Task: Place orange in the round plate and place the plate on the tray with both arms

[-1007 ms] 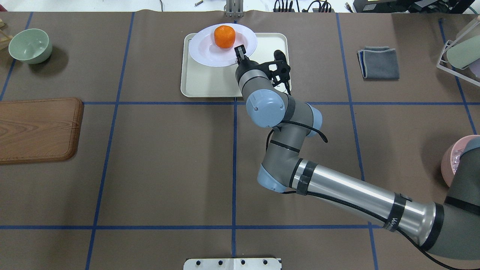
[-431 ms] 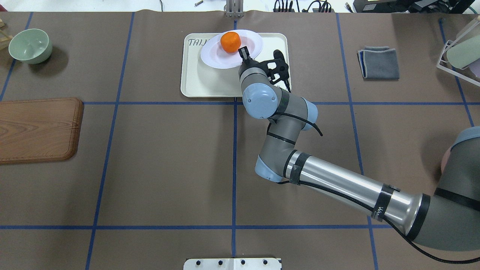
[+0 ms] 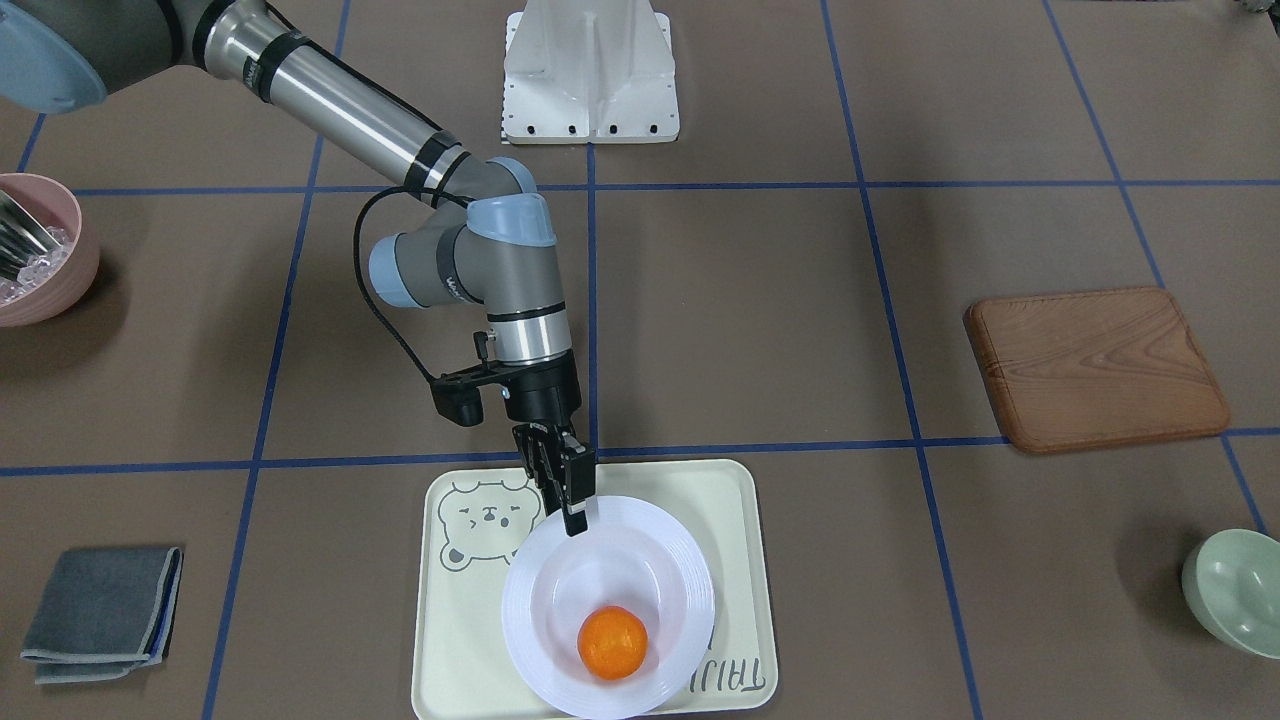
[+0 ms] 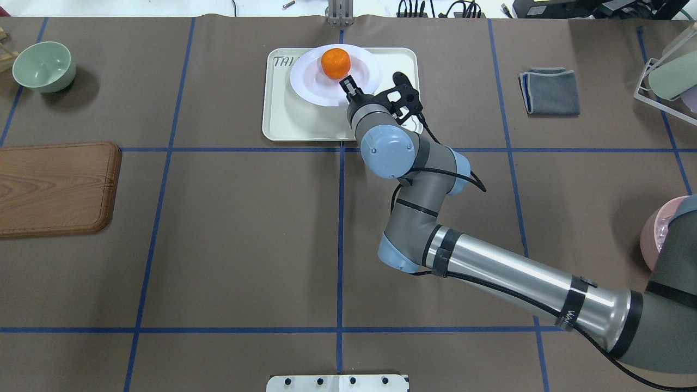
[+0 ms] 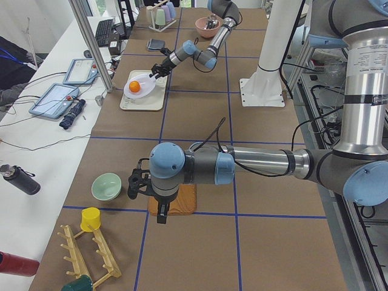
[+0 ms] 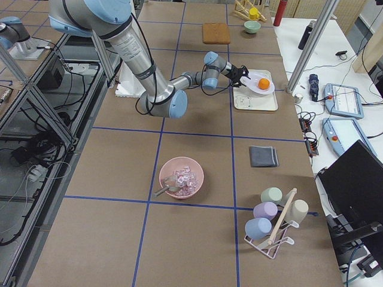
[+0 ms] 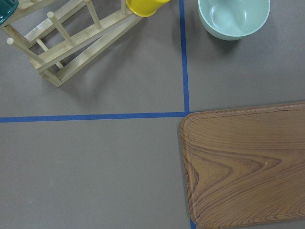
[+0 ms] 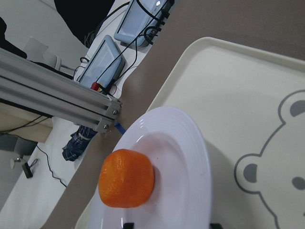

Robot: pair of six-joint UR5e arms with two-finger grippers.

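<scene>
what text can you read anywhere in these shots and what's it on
"TAIJI": on the cream rectangular plastic tray, beside the glossy white round plate, which may hide more.
Lettering on the right arm's black band: too blurred to read.
Sticker on the left arm's silver tube: too small to read.

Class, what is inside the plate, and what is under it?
Inside the plate: the orange. Under it: the tray, with part of its lettering and its middle hidden by the plate.
</scene>
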